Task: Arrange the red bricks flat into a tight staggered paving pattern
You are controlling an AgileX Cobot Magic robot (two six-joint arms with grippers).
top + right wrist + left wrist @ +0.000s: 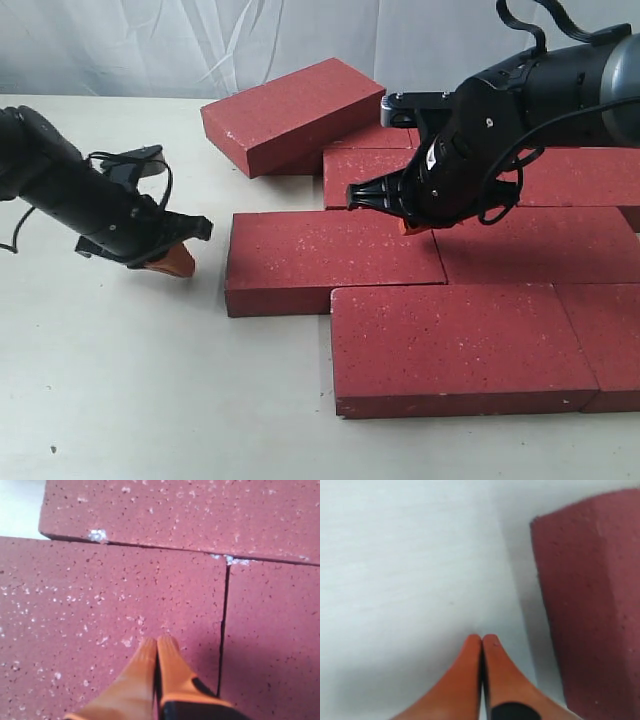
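Note:
Several dark red bricks lie flat in staggered rows on the white table (120, 390). The middle-row brick (330, 255) juts out to the left, with a front brick (455, 345) just below it. One brick (290, 112) rests tilted on the back row. My left gripper (180, 262) is shut and empty, its orange fingertips (481, 642) at the table just left of the middle-row brick's end (592, 605). My right gripper (412, 226) is shut and empty, its tips (158, 644) hovering just above that middle-row brick (100, 615) near the seam with its neighbour (275, 645).
A white cloth backdrop (150, 45) hangs behind the table. Bare tabletop stretches left of and in front of the bricks. The right arm's black body and cables (520, 110) hang over the back rows.

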